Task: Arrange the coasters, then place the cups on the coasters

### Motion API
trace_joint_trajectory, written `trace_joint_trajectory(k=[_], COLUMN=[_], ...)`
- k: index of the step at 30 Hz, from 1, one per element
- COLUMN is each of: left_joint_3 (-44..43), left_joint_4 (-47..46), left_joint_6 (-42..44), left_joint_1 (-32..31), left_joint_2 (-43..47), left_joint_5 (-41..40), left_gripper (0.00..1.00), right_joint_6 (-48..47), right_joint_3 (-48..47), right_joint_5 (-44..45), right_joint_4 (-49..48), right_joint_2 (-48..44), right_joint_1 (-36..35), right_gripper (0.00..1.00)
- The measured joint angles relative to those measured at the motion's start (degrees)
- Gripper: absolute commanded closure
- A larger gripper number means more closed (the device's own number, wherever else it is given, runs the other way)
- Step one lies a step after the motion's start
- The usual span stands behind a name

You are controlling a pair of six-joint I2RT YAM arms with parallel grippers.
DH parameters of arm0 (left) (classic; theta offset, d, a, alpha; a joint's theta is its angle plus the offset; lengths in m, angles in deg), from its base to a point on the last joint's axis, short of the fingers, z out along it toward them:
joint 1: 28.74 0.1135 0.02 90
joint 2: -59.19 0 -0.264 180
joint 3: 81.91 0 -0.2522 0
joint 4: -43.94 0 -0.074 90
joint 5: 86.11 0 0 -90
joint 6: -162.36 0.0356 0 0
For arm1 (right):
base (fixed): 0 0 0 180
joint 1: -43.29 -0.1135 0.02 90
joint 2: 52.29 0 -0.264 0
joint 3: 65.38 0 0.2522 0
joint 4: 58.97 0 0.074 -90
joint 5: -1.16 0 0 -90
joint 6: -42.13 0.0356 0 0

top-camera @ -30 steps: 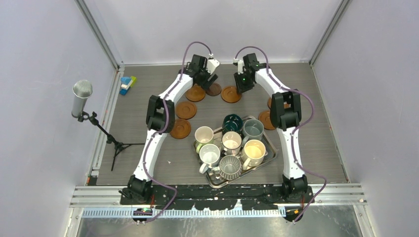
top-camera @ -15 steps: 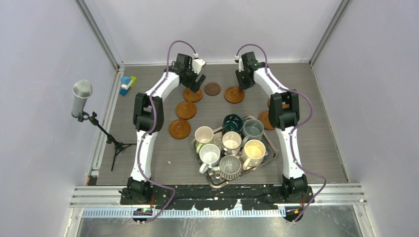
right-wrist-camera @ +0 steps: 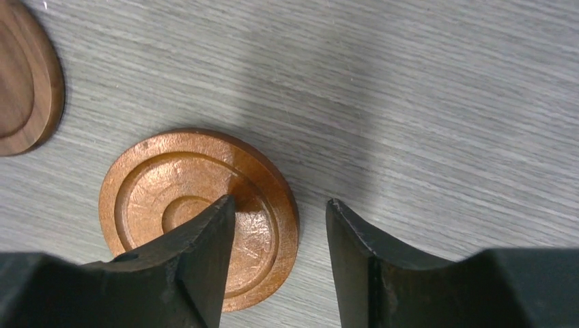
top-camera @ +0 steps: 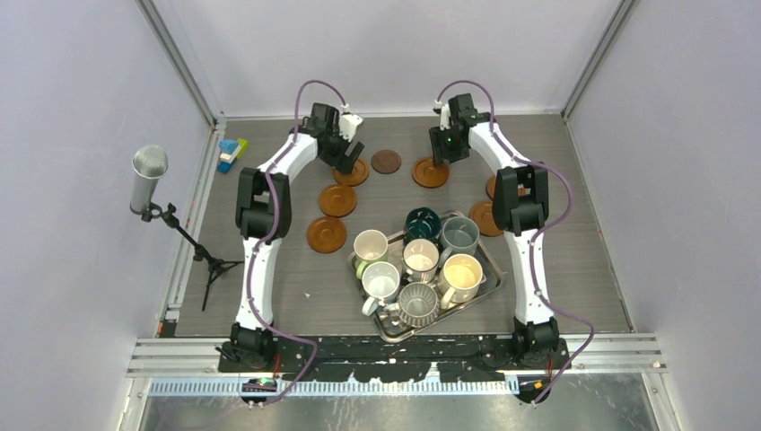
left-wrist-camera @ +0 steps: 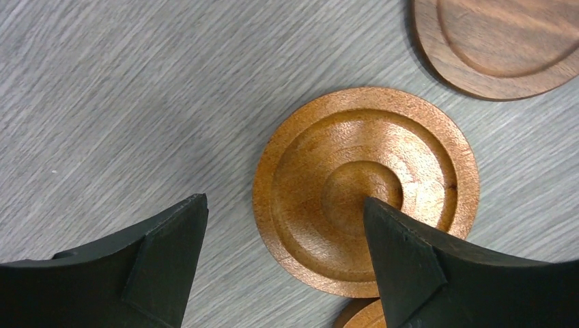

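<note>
The white-and-black jointed left arm (top-camera: 254, 278) and its twin, the right arm (top-camera: 529, 278), look alike from here: slim white shells between chunky black joint housings, each growing out of a squat black base (top-camera: 247, 344). A thin purple cable (top-camera: 314, 85) follows each arm and loops free above the wrist. The black two-finger left gripper (top-camera: 345, 157) has a small white block (top-camera: 350, 119) beside it. The matching right gripper (top-camera: 437, 157) shows a tiny green light (top-camera: 441, 141). Close up, the fingers (left-wrist-camera: 164, 266) are matte black wedges with crisp moulded edges.

Lighting was bright and even. A soft shadow crossed the table (right-wrist-camera: 444, 102) at twelve o'clock; the orange coaster (right-wrist-camera: 150, 191) glinted.
</note>
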Motion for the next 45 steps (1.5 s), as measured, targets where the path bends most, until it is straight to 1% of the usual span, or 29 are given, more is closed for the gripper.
trace_joint_trajectory(k=[5,9,16,22,32,45], left_joint_3=[0.5,-0.2,-5.0,-8.0,-10.8,-20.3], left_joint_4=[0.1,0.7,2.0,2.4,2.9,3.4], left_joint_6=[0.0,0.0,-0.5,-1.1,-0.8,1.8], left_joint_1=[0.0,0.2,1.7,2.8,2.9,3.3], left_joint_2=[0.3,0.1,-1.9,-3.9,-5.4,-11.1], left_joint_5=[0.3,-0.8,-3.0,-4.0,-6.4,-8.2], left_gripper=[0.19,0.24,0.28,0.29,0.27,0.26], right_joint_6=[-1.2,-2.0,-1.9,-1.1,-0.2,-0.2], right_joint_3=[4.5,6.0,5.4,2.1,-3.5,-4.4], right_joint_5=[-3.3,-3.7,-2.1,0.3,1.9,2.5], right_joint_4=[-0.1,0.2,0.4,0.3,0.3,0.3], right_joint_2=[-2.4,-3.2,-2.9,-0.9,2.4,2.9], right_joint_1=[0.8,0.8,0.2,-0.2,-0.3,-0.6], right_gripper=[0.43,0.44,0.52,0.55,0.55,0.54])
